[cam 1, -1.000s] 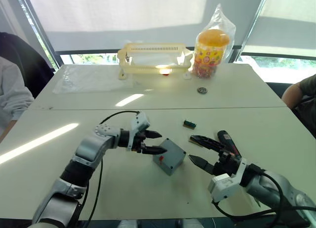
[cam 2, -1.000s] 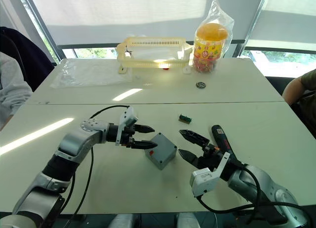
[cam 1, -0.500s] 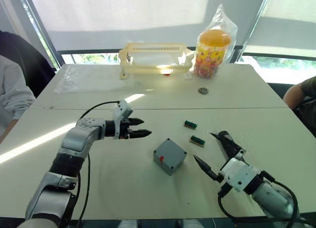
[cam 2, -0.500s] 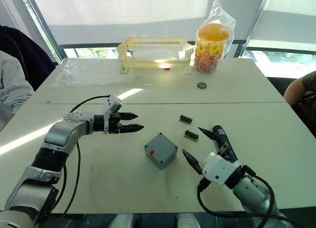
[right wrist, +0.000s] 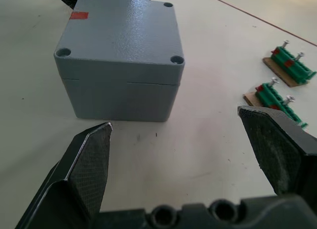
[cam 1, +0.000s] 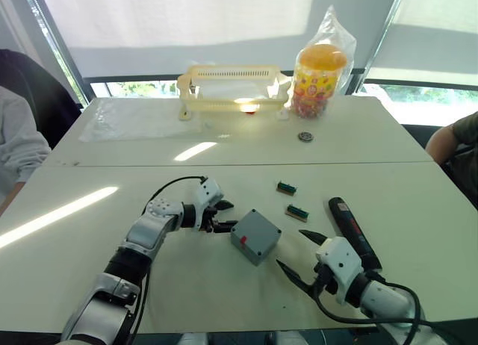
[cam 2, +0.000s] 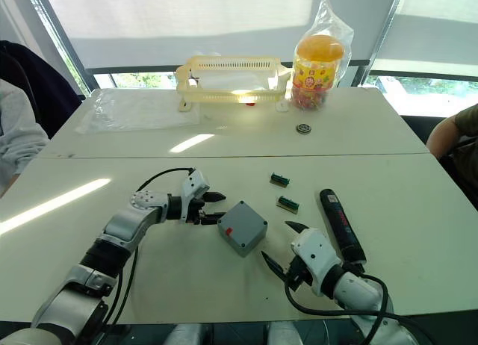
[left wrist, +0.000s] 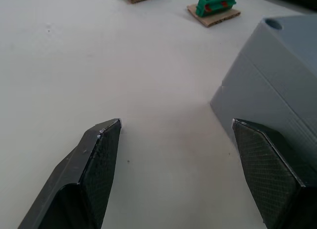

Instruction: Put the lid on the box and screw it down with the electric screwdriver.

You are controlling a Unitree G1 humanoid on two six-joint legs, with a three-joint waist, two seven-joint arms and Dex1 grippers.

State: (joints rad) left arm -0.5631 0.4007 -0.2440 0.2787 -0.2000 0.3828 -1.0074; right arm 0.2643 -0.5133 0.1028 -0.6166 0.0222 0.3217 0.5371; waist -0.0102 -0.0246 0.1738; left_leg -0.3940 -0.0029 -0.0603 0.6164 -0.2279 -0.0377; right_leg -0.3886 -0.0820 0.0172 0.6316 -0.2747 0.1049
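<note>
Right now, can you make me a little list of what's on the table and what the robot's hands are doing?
box: grey box near the table's front, lid already sitting on top
red mark: on the box's side facing the robot
electric screwdriver: black electric screwdriver lying flat to the box's right, held by nothing
left gripper: left gripper open, beside the box's left side, holding nothing
right gripper: right gripper open, in front of the box on its right, holding nothing
small parts: two green parts behind the box
far table: yellow tray, candy jar
</note>
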